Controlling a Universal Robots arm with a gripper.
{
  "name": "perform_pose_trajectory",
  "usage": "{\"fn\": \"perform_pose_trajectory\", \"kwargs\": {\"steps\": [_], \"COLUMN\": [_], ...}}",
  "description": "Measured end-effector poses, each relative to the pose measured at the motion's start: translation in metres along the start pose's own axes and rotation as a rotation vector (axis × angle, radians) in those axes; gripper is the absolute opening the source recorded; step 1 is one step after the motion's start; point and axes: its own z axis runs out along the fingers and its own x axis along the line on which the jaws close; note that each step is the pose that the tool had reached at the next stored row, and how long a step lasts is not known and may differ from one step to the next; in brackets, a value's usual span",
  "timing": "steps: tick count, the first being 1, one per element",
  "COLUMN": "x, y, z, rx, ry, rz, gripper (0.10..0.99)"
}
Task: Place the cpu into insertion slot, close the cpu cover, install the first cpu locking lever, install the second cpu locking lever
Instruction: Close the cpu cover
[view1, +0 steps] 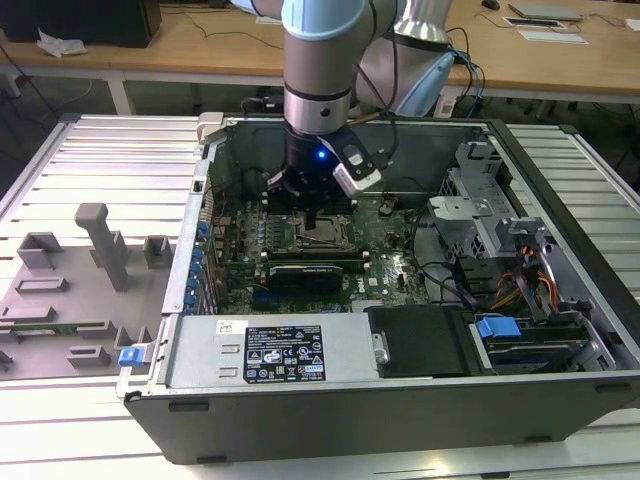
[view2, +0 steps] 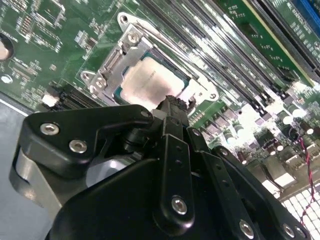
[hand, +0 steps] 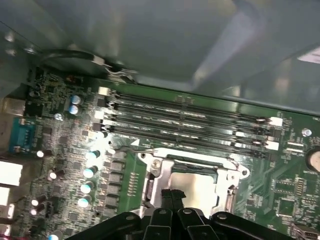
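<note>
The black gripper (view2: 172, 104), tips pressed together at the edge of the silvery square-framed metal cpu cover (view2: 112, 62), could slip sideways and gouge the green circuit board (view2: 50, 55).

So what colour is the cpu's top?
The cpu is pale silvery-beige; clearest in the second wrist view.
</note>
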Motion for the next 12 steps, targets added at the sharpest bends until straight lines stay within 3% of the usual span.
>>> {"fn": "perform_pose_trajectory", "kwargs": {"steps": [4,6,12], "x": [-0.0143,-0.0150,-0.0153], "y": [-0.0044,-0.0045,-0.0040], "z": [0.0000,-0.0012,-0.0205], "rx": [0.000,0.000,0.000], "ry": [0.0026,0.0030,0.0024], "rz": [0.000,0.003,0.025], "gripper": [0.106,0.106,0.106]}}
